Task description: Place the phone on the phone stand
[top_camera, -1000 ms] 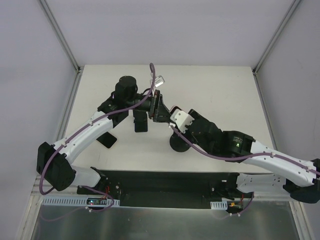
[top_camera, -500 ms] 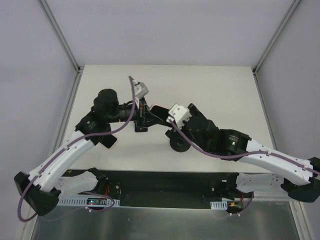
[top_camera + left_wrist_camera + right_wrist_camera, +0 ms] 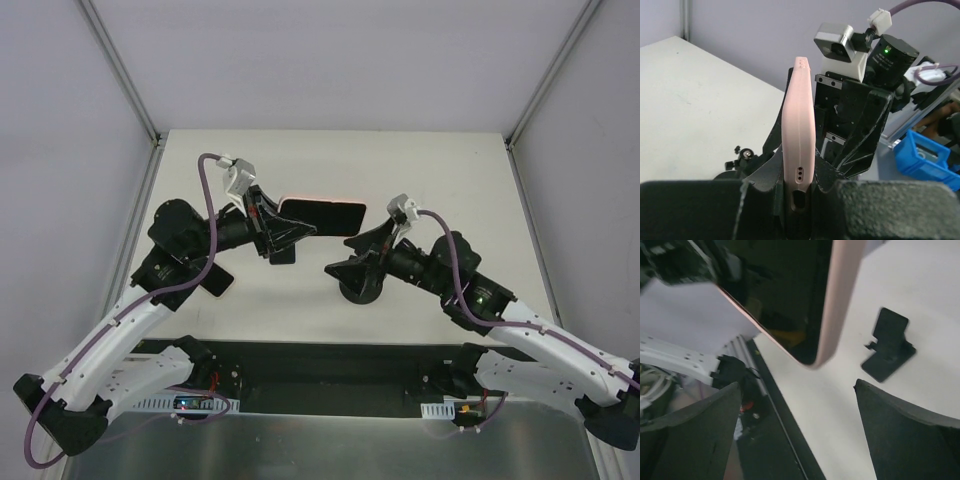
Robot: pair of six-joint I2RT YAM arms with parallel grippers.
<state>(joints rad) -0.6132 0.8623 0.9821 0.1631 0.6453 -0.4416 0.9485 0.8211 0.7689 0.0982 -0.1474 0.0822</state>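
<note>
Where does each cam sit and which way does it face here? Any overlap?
Top external: above and behind the bases, looking down on the table; both arms show, left gripper clamping the phone in the air, right gripper open near it.
Left wrist: looks along its own fingers at the phone's pink edge, right gripper beyond.
Right wrist: looks between its open fingers at the phone's screen and the phone stand.
Shared: all three see the phone.
</note>
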